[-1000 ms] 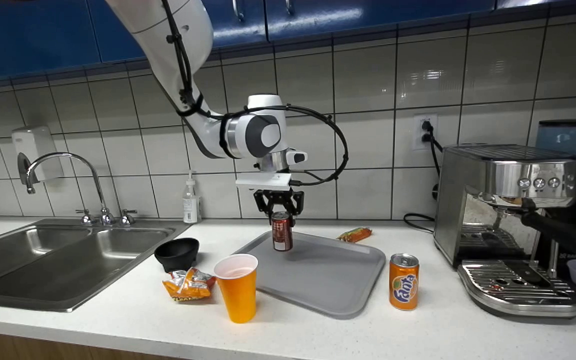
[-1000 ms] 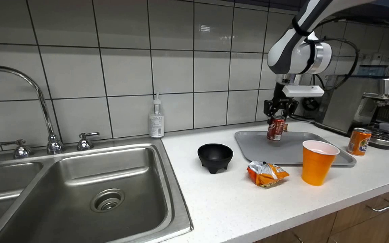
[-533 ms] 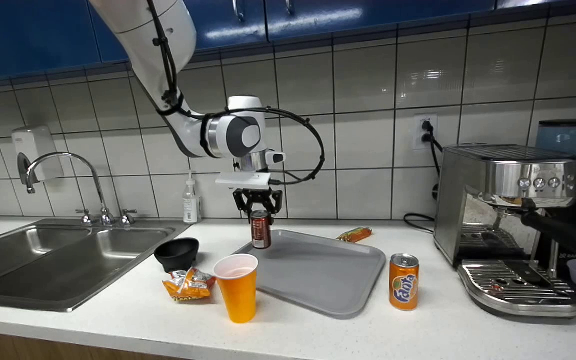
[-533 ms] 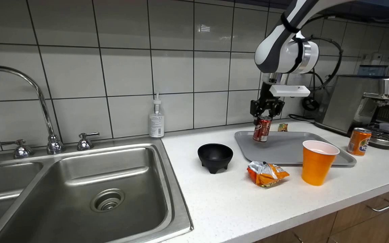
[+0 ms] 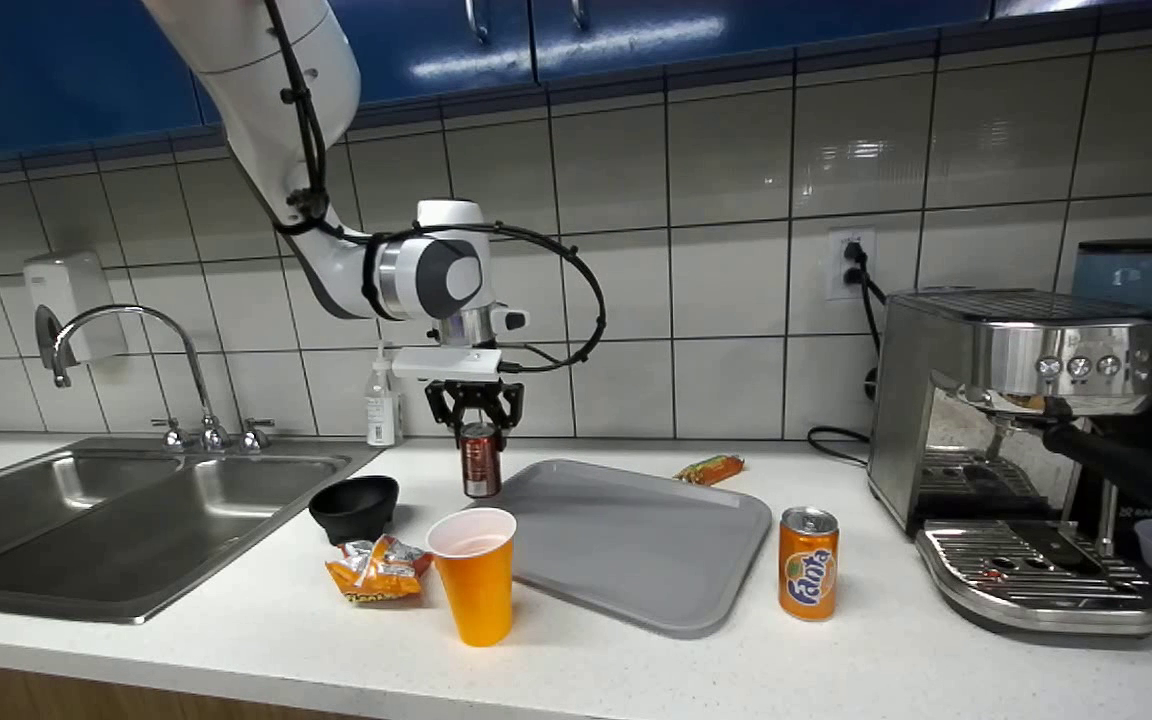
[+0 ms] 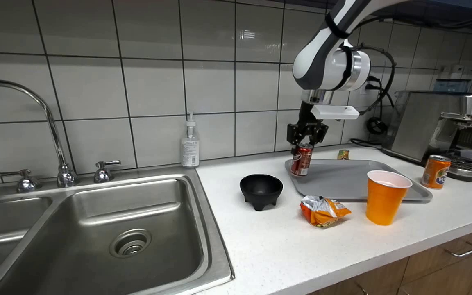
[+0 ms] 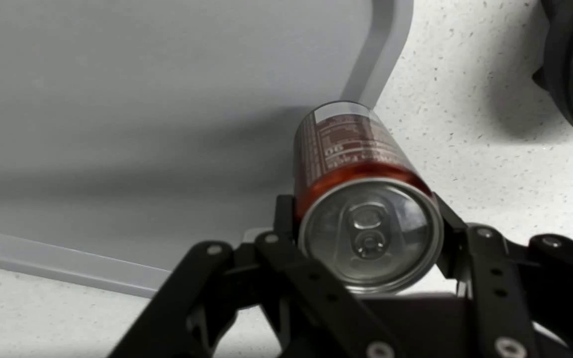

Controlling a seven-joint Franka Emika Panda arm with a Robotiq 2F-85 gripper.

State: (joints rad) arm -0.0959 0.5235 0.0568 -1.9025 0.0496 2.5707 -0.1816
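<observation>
While the gripper (image 7: 366, 219) clamps the red can (image 7: 361, 191) near wrist-view centre, by the edge of the gray tray (image 7: 386, 54), we note an orange cup (image 6: 385, 200), lower right in an exterior view. We cannot see its bottom.

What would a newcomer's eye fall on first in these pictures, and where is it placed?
Probably the dark red can, clasped by the end effector at one edge of the gray tray. Next would come the bright orange cup, standing on the near side of that tray in both exterior views. The Fanta can may follow, between tray and coffee machine.
</observation>
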